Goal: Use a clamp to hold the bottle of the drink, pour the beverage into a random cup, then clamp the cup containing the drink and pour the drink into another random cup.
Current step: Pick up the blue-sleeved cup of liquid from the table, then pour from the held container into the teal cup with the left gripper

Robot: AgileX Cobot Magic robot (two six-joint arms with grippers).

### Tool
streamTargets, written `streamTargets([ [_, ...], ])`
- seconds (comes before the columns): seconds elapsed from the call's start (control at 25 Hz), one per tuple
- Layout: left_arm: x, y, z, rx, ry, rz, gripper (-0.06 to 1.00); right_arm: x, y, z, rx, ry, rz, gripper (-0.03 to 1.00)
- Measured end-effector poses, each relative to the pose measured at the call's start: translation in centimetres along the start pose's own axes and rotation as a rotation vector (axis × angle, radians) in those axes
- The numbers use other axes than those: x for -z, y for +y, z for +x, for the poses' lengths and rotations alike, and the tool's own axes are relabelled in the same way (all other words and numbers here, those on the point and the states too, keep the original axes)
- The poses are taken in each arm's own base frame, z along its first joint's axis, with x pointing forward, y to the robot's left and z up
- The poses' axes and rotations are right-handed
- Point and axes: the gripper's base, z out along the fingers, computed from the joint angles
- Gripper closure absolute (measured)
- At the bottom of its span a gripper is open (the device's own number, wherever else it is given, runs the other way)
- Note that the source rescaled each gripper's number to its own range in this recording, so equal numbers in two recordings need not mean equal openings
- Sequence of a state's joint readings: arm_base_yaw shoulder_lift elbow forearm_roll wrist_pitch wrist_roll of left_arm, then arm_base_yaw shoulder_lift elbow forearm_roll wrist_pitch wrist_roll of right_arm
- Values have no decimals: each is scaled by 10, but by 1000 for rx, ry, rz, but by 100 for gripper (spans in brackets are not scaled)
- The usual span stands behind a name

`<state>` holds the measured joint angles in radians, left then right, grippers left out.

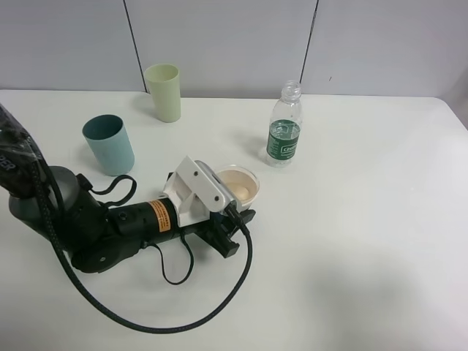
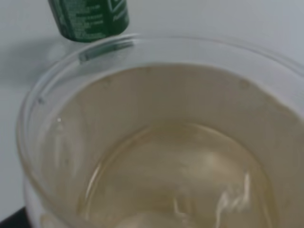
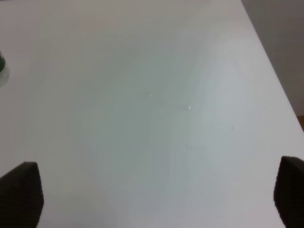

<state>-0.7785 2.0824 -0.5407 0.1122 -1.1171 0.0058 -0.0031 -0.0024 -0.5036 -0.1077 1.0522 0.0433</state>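
Note:
The short clear plastic cup [image 1: 241, 184] with beige liquid inside stands near the table's middle. My left gripper [image 1: 235, 212], the black clamp with an orange label, is shut on it, and its white camera mount hides the cup's near side. In the left wrist view the cup [image 2: 42, 109] fills the frame, with beige beverage [image 2: 180, 180] in its bottom. The clear bottle [image 1: 284, 131] with a green label [image 2: 90, 19] stands upright and uncapped just beyond the cup. The teal tumbler [image 1: 110, 145] stands to the left. My right gripper [image 3: 152, 199] is open over bare table.
A pale yellow-green tumbler [image 1: 163, 92] stands at the back left near the wall. A black cable [image 1: 168, 322] loops on the table in front of the left arm. Small water droplets [image 3: 189, 108] lie on the white table [image 1: 365, 241] at the right.

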Motion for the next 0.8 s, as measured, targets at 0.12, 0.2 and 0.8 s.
streamTargets([
  [0.12,12,4,-5,31,-3,-54,94,0,0,0,0,0,0,-3],
  [0.2,22,7,-6,55,3,-101,94,0,0,0,0,0,0,-3],
  [0.8,107,42,-9,281,-9,-590,94,0,0,0,0,0,0,-3],
])
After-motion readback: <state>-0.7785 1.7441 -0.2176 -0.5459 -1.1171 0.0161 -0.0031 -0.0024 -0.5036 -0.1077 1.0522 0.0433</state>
